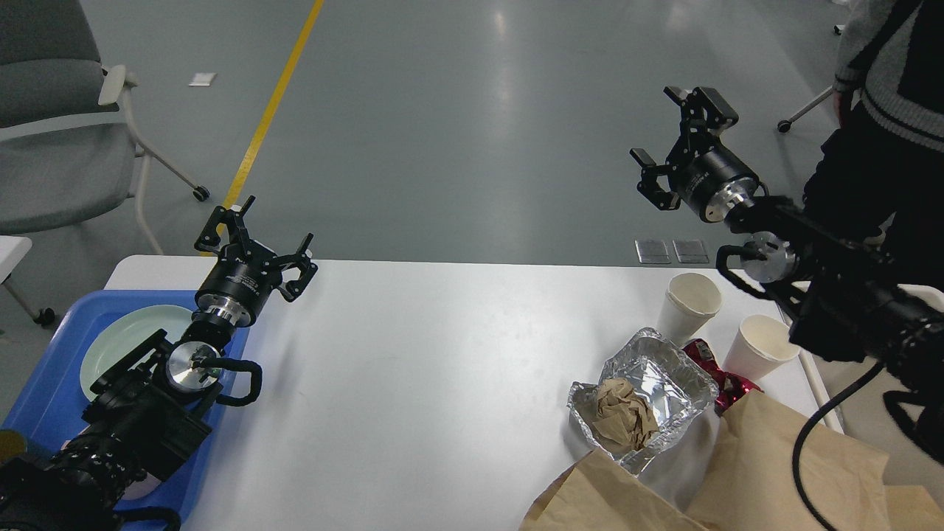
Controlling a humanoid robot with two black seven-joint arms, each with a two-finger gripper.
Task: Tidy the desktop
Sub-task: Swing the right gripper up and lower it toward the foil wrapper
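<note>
White bench point(413, 369) fills the lower half of the head view; litter is gathered at its right end: foil tray point(649, 394) holding crumpled paper point(623, 417), two paper cups point(689, 302), brown bags point(782, 464). A blue tray point(44, 383) with a plate point(122, 335) sits at the left end, probably for sorting. My left gripper point(254, 240) hovers open above that tray's far corner; my right gripper point(682, 147) is raised, open, empty, beyond the far right corner.

Glossy grey-green concrete floor point(457, 110), soft overhead glare. Yellow painted floor line point(274, 103) runs diagonally; left of it, grey upholstered chair on white castor frame point(59, 140); right of it, two metal floor plates point(672, 251).
</note>
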